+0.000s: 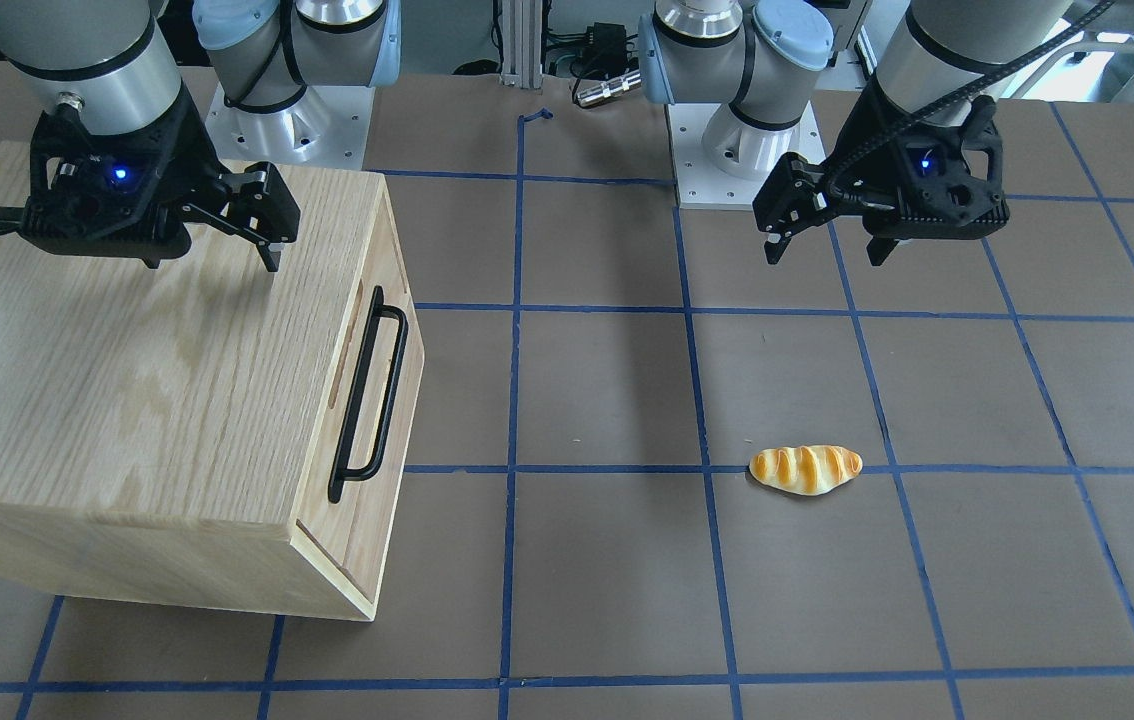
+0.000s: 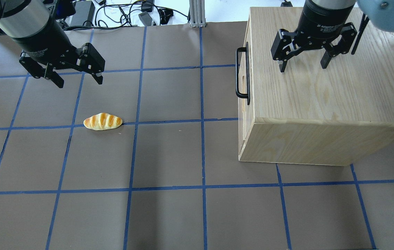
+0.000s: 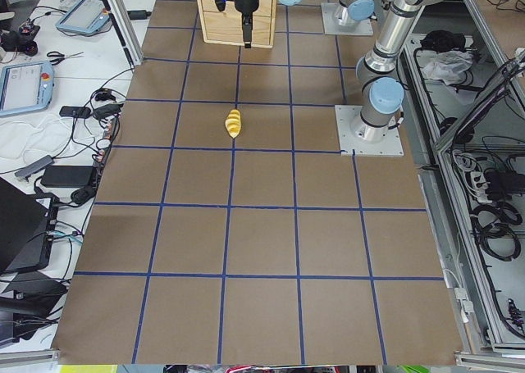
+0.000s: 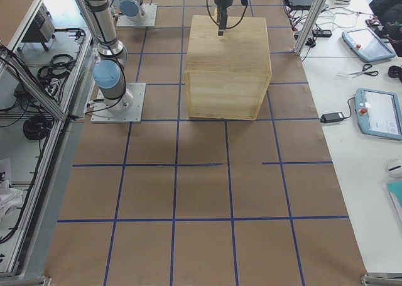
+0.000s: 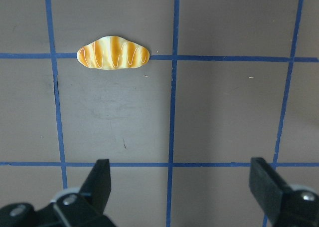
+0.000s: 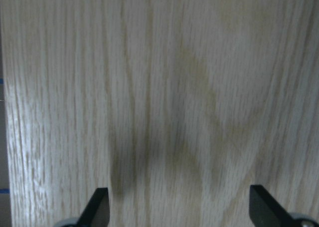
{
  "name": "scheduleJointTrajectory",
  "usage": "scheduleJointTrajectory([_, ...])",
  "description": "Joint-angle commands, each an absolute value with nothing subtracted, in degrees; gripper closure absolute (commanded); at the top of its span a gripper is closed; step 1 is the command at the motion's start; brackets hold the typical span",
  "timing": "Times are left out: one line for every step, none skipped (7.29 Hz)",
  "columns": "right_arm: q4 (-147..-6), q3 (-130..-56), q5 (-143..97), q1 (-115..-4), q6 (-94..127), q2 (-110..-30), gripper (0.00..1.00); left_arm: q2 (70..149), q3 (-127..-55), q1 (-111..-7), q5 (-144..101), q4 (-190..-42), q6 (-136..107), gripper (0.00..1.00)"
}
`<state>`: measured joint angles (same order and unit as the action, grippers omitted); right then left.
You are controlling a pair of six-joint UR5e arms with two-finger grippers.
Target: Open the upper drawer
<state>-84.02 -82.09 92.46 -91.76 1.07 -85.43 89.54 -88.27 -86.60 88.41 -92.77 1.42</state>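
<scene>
A light-wood cabinet (image 1: 127,400) stands on the robot's right side of the table, and it also shows from overhead (image 2: 322,93). Its upper drawer front (image 1: 407,385) faces the table's middle. It carries a long black bar handle (image 1: 367,395), also seen from overhead (image 2: 242,71), and looks shut, flush with the cabinet. My right gripper (image 2: 303,67) is open and empty. It hovers over the cabinet top (image 6: 174,87), behind the handle side, and shows in the front view (image 1: 212,262). My left gripper (image 2: 80,83) is open and empty above the bare table, far from the cabinet.
A toy bread roll (image 2: 103,121) lies on the brown mat near my left gripper and in its wrist view (image 5: 113,53). Blue tape lines grid the table. The arm bases (image 1: 727,150) stand at the robot's edge, with cables (image 2: 131,14) beyond the far edge.
</scene>
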Motion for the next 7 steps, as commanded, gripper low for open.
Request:
scheduleJointTrajectory([-84.0, -82.2, 92.5, -91.8, 1.1, -85.4, 0.00, 89.5, -88.5, -86.6, 88.4, -92.6, 1.4, 0.00])
scheduleJointTrajectory([-84.0, -82.1, 92.5, -91.8, 1.1, -85.4, 0.00, 89.5, -88.4, -86.4, 88.2, -92.6, 1.5, 0.00])
scheduleJointTrajectory([-84.0, -82.1, 92.5, -91.8, 1.1, -85.4, 0.00, 89.5, -88.3, -86.4, 88.1, -92.7, 1.5, 0.00])
scheduleJointTrajectory([-84.0, -82.2, 92.5, -91.8, 1.1, -85.4, 0.00, 89.5, -88.2, -86.5, 88.0, -92.7, 1.5, 0.00])
scheduleJointTrajectory([-84.0, -82.1, 92.5, -91.8, 1.1, -85.4, 0.00, 89.3, -88.2, -86.6, 88.2, -92.8, 1.3, 0.00])
scheduleJointTrajectory([-84.0, -82.2, 92.5, -91.8, 1.1, -85.4, 0.00, 89.1, -88.3, -86.7, 88.2, -92.8, 1.1, 0.00])
scheduleJointTrajectory([-84.0, -82.1, 92.5, -91.8, 1.1, -85.4, 0.00, 89.4, -88.4, -86.6, 87.8, -92.7, 1.0, 0.00])
